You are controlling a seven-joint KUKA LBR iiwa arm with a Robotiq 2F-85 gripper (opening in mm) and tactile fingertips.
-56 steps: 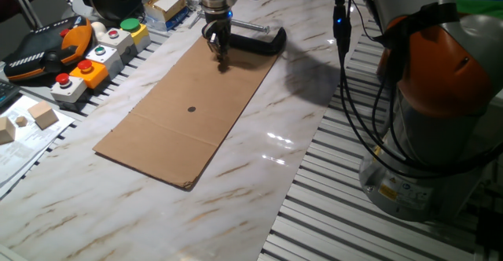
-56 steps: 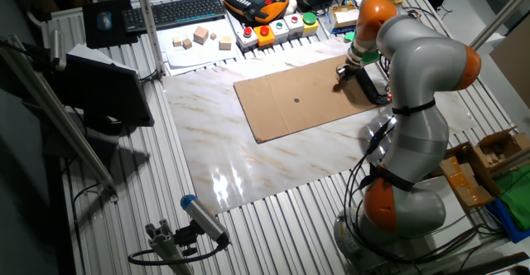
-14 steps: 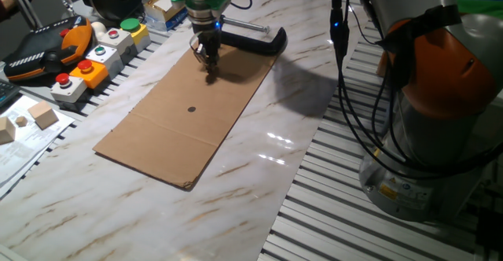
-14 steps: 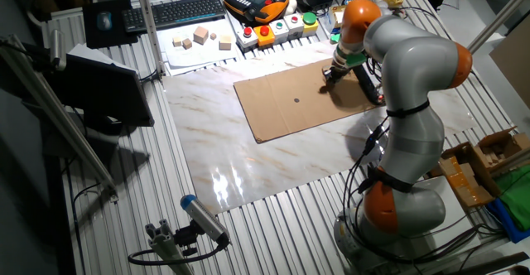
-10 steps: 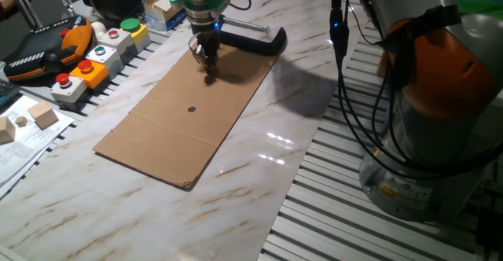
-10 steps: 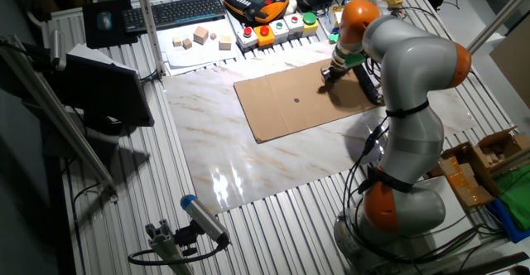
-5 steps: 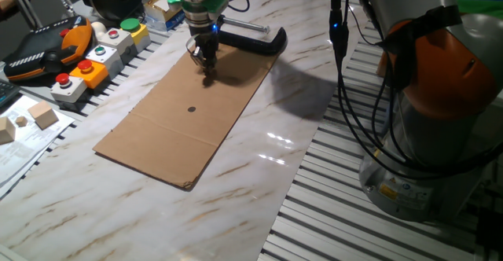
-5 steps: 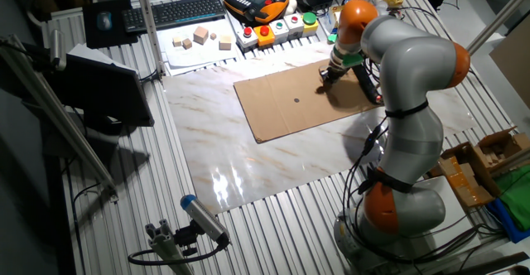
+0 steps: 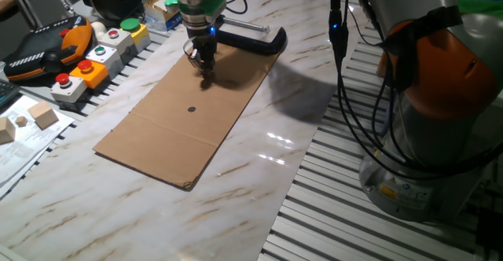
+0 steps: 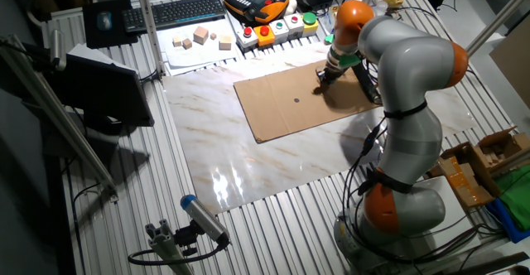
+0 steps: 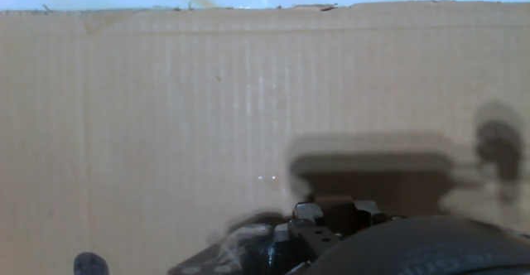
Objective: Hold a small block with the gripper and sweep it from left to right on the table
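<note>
Gripper [image 9: 206, 67]: fingertips down on the cardboard sheet [image 9: 189, 119]; grip state cannot be told
Sheet: flat on table [image 9: 259, 174]; black clamp [image 9: 253, 39] at far edge

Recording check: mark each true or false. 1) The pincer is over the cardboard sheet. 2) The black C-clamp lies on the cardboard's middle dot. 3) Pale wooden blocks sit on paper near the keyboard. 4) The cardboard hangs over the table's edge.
1) True: the pincer is down over the cardboard sheet.
2) False: the black C-clamp lies at the sheet's far end, away from the dot.
3) True: the pale wooden blocks rest on paper beside the keyboard.
4) False: the cardboard lies wholly on the table.
</note>
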